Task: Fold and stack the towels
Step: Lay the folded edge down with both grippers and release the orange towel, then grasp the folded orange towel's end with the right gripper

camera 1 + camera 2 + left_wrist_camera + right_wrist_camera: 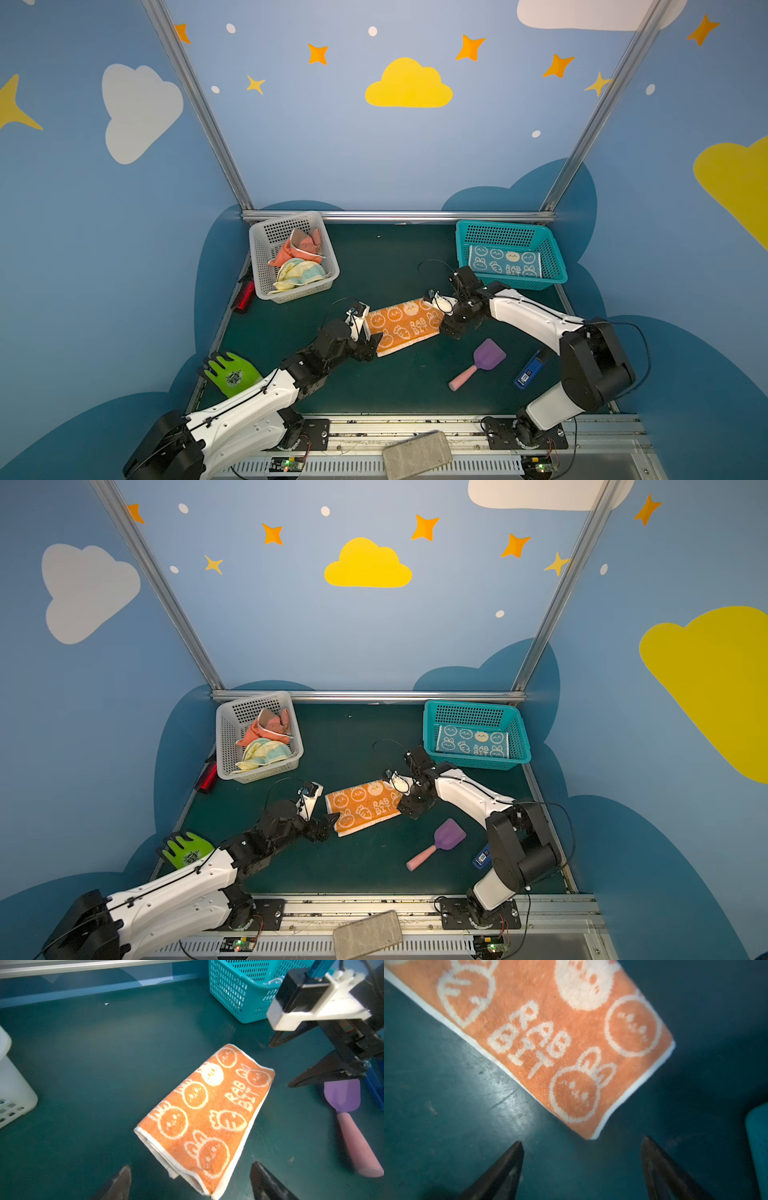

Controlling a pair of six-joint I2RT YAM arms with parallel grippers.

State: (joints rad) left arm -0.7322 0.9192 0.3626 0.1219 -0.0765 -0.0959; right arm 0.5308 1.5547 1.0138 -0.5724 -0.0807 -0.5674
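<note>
An orange towel (405, 328) (363, 808) with white rabbits lies folded flat mid-mat. My left gripper (375, 340) (190, 1169) stands open at its left end; the towel's corner (207, 1186) lies between the spread fingers, untouched. My right gripper (442, 328) (582, 1141) is open just off the right end of the orange towel (550, 1032), over bare mat. A folded blue rabbit towel (505, 264) lies in the teal basket (511, 283). Crumpled salmon (297, 249) and pale striped (299, 272) towels fill the white basket (262, 257).
A lime-green glove (232, 374) lies front left beside my left arm. A purple scoop with a pink handle (478, 368) and a blue object (528, 370) lie front right. A red-black object (245, 297) sits by the white basket. A grey block (417, 455) rests on the front rail.
</note>
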